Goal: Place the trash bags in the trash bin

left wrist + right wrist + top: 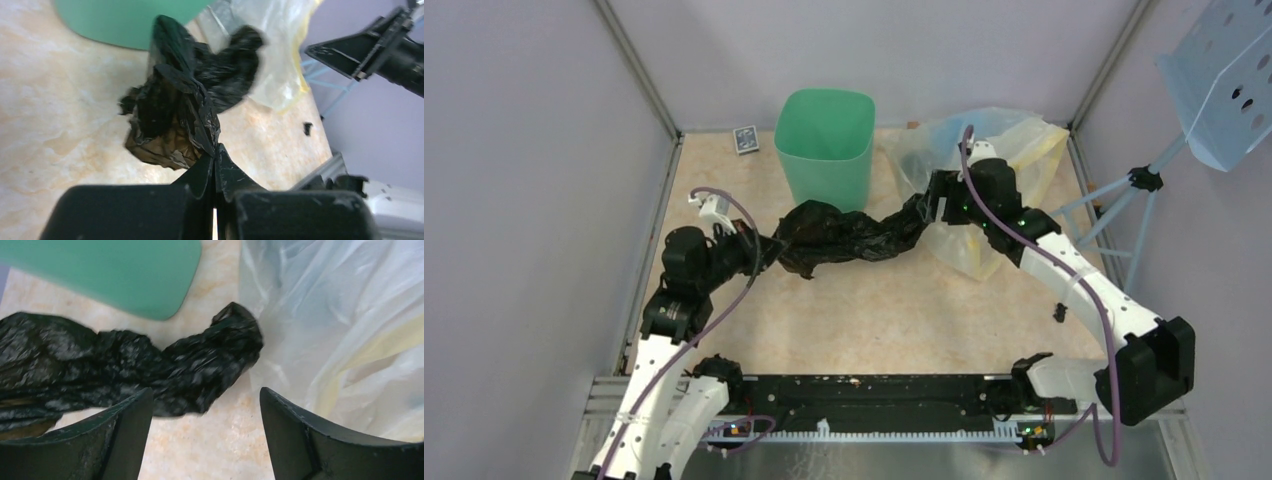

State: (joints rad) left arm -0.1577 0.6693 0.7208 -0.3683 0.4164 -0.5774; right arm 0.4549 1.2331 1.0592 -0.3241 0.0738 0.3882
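Black crinkly plastic, the trash bag, hangs as a rumpled rope above the tan counter, just in front of the mint-green trash bin and wholly outside it. The left tool is clenched on one end: its wrist view shows both fingers pressed together with a fold of the bag pinched at their tips, and the film bunching up beyond them. The right tool is released, its fingers spread wide. The bag's other end is in the air just ahead of that gap, and neither finger grips it.

From above, the bin stands upright with its mouth open, and a small dark box sits beside it at the back wall; neither wrist view shows the box. The right wrist view shows the clear and yellowish bags lying right beside the black bag's end.
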